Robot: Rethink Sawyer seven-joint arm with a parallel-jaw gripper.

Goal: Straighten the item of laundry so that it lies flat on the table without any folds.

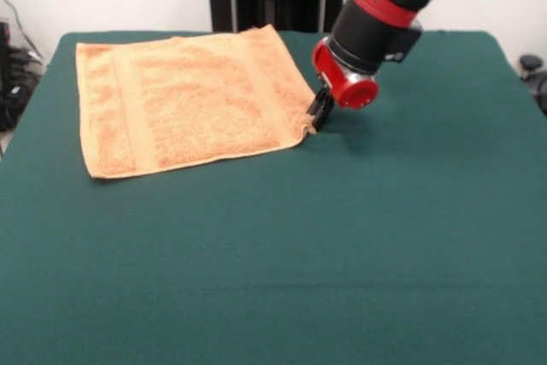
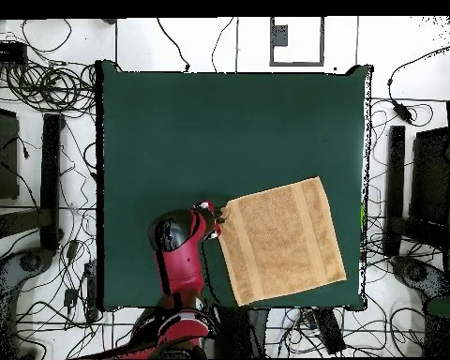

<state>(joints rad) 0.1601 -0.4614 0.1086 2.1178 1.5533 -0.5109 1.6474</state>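
**Front view: gripper at the towel's corner**

Front view shows the towel [image 1: 192, 100] spread nearly flat on the table's [image 1: 342, 245] far left part, one woven band running beside each side edge. The gripper [image 1: 318, 114] meets the towel's near right corner; whether its fingers pinch the cloth cannot be told. Overhead, cables [image 2: 51, 103] litter the floor around the table, and the arm [image 2: 177, 258] hides part of the cloth top.

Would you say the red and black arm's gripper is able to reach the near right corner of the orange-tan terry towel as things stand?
Probably yes: the gripper is already down at that corner of the orange-tan terry towel, seemingly touching its edge. The dark green felt table around it is bare, so nothing blocks the way.
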